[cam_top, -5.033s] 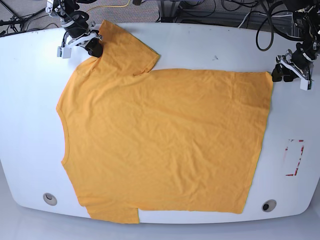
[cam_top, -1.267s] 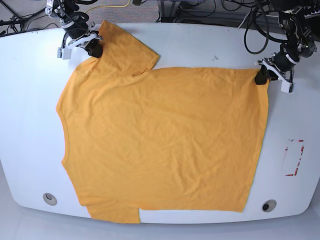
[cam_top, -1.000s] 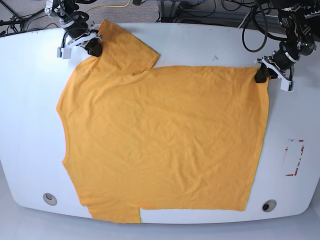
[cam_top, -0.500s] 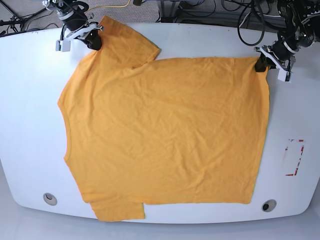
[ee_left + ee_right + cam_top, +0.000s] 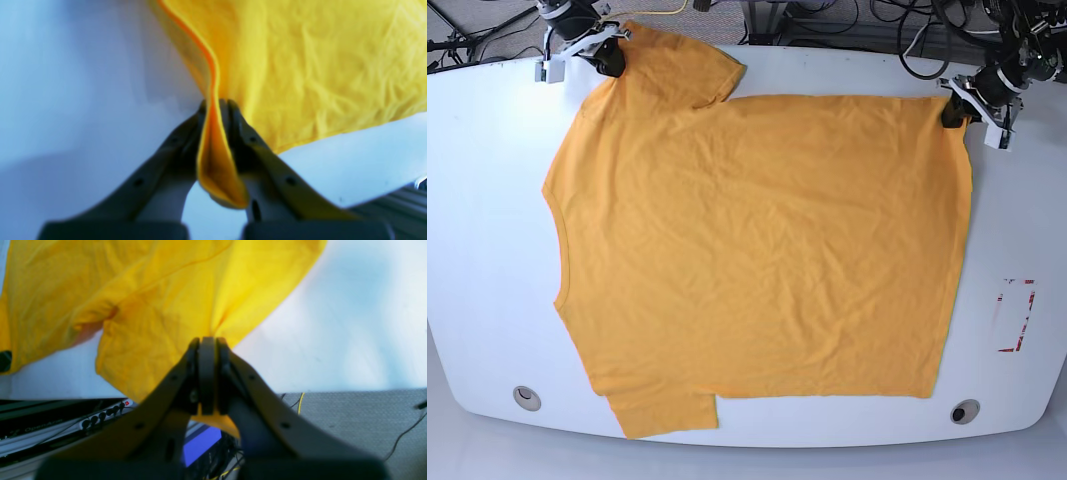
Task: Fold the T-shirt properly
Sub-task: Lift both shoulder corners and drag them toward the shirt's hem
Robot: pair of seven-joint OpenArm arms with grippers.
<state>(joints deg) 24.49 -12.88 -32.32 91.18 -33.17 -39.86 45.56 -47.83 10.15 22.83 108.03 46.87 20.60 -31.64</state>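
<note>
T-shirt covers most of table. You get bare strips along both sides and near edge. Red-marked patch flat on one side strip. Cables crowd far edge.

White table carries the T-shirt (spread out, far corners held up).

- The T-shirt, its far corners held up, lies spread on the table, covering most of its middle.
- The right gripper sits at the shirt's far left corner, by the sleeve (near the table's back edge), clamped on the cloth.
- The left gripper sits at the shirt's far right corner, pinching the hem.
- A card lies on the table right of the shirt, apart from it.
- Two round holes sit near the table's front edge, one to each side of the shirt.
</note>
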